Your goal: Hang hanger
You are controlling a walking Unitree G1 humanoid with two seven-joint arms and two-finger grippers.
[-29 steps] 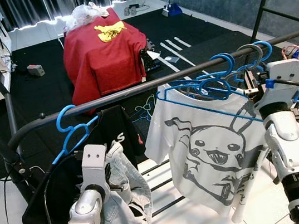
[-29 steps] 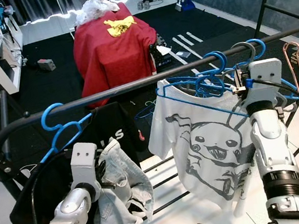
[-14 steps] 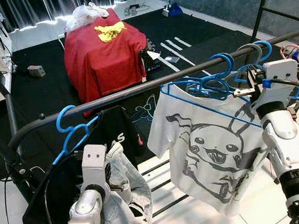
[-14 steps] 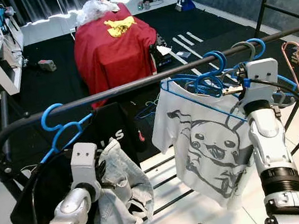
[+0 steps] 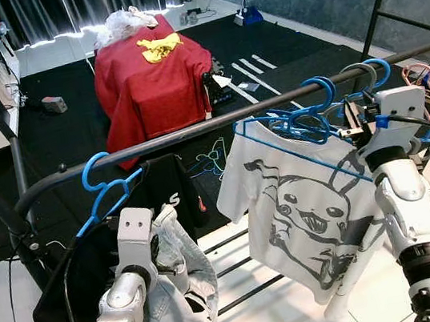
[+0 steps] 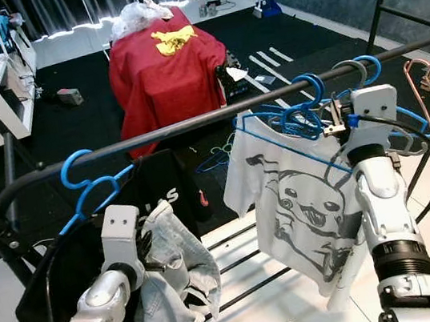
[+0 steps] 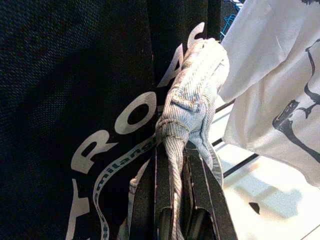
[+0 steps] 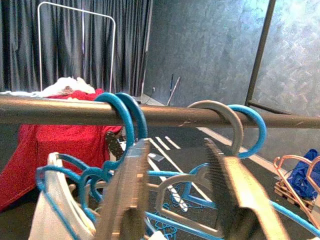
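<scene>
Landmark: the dark clothes rail (image 5: 194, 129), running across the scene and rising slightly toward the robot's right.

Hooked over the rail near its right end, a blue hanger (image 5: 295, 126) carrying a white T-shirt with a grey cartoon print (image 5: 304, 212). Hook up and over the rail, long axis not along the rail but swung across it, the near shoulder dipping toward the right arm, so the shirt hangs skewed below the rail. Crowded beside it on the rail: more blue hooks and one grey hanger (image 8: 220, 112), all bunched together, touching or nearly so.

Right gripper (image 8: 175, 165) just below the rail at that bunch, fingers spread apart with nothing pinched between them, hanger wires lying in and behind the gap.

Left gripper (image 7: 172, 165) below the rail's left half, clamped on a fold of light denim garment (image 7: 192, 105), the rest of the denim draped under the wrist. Just behind it, a black shirt with white lettering (image 7: 75, 90) on another blue hanger (image 5: 102, 190) hooked near the rail's left end.

Between the left hanger and the right bunch, a long bare stretch of rail. Beyond the rail, well apart, a red cloth with a crumpled yellow cloth on it, draped over furniture on dark carpet. Under the rail, white tiled floor (image 5: 262, 316).
</scene>
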